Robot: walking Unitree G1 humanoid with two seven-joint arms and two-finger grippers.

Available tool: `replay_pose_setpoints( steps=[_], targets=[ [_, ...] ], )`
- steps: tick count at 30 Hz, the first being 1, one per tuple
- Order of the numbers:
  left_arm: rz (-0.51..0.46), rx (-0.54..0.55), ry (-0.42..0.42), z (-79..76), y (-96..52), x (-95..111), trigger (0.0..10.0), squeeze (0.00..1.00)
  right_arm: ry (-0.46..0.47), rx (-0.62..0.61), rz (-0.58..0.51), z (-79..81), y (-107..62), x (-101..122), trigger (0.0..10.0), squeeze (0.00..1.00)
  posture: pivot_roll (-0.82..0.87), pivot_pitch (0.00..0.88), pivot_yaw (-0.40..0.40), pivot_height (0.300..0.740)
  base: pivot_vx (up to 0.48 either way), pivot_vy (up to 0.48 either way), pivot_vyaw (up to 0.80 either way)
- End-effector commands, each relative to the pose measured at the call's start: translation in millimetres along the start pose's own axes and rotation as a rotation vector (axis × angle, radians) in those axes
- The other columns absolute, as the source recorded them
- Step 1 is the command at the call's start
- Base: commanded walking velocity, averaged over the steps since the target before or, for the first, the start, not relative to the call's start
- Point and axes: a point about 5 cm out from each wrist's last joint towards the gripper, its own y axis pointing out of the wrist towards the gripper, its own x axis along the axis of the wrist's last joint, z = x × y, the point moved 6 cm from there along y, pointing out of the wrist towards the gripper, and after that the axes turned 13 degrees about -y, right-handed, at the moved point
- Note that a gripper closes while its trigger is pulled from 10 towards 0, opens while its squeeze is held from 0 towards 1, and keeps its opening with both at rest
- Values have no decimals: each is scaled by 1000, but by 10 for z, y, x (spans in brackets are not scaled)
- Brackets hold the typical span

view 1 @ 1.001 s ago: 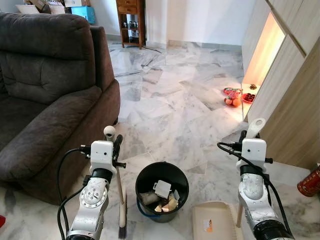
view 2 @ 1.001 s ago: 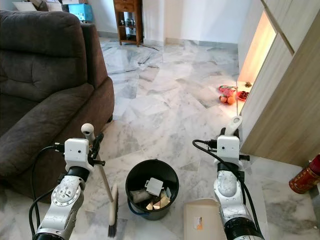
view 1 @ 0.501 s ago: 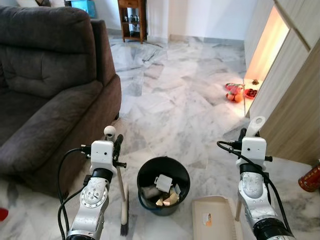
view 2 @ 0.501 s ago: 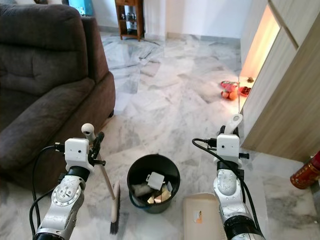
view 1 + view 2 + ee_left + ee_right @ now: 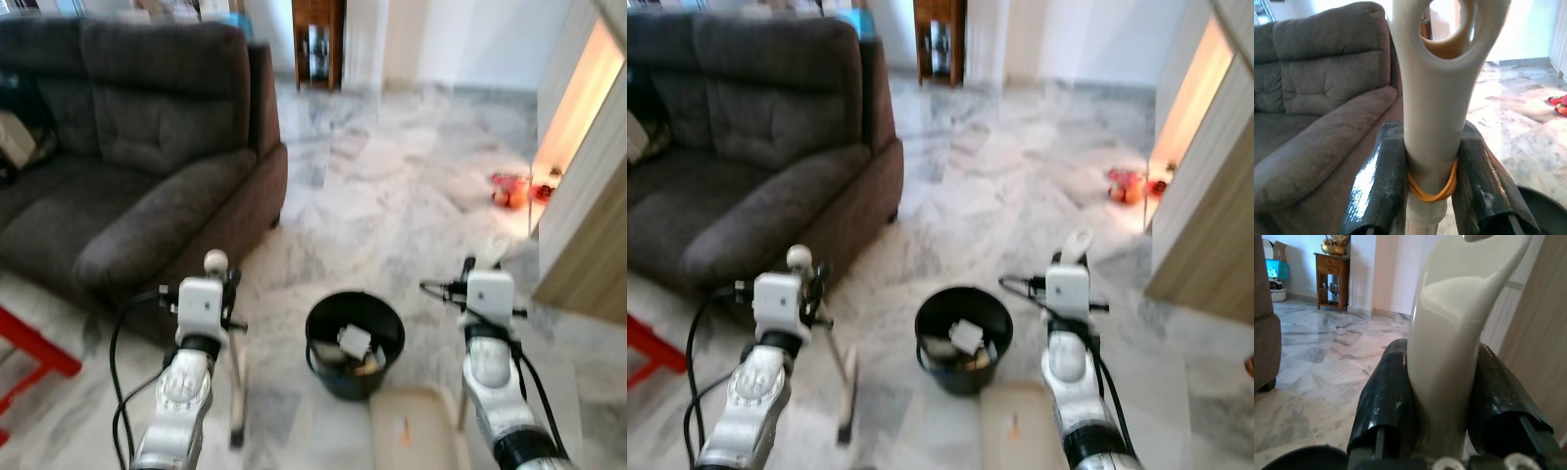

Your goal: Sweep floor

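Right, head views blurry. Left gripper (image 5: 1431, 191), lower left of frame, jaws clamped on the cream broom handle (image 5: 1432, 122), w/ an orange rubber band (image 5: 1433, 188) round it; broom (image 5: 844, 387) angles down to the marble floor (image 5: 392, 196). Right gripper (image 5: 1442, 406), lower right, jaws pinched on the cream dustpan handle (image 5: 1452, 347); dustpan (image 5: 411, 431) sits at bottom centre. Black bin (image 5: 355, 343) w/ scraps inside stands btwn the arms, just above the dustpan. Dark sofa (image 5: 127, 186) upper left.
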Motion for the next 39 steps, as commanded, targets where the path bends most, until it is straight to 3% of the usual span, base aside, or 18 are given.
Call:
replay_pose_setpoints(
  steps=[1,18,39],
  targets=[
    [-36,-10,6,-14,28,93,10000,0,-1,-12,-35,-39,44,88,10000,0,130,0,18,740,-289,0,0],
    [-27,0,13,5,39,83,10000,0,38,2,-41,22,51,126,10000,0,137,0,15,740,-112,0,0],
    [-11,-6,18,-20,57,48,10000,0,49,26,-33,86,51,122,10000,0,136,0,12,740,0,0,-800]
  ],
)
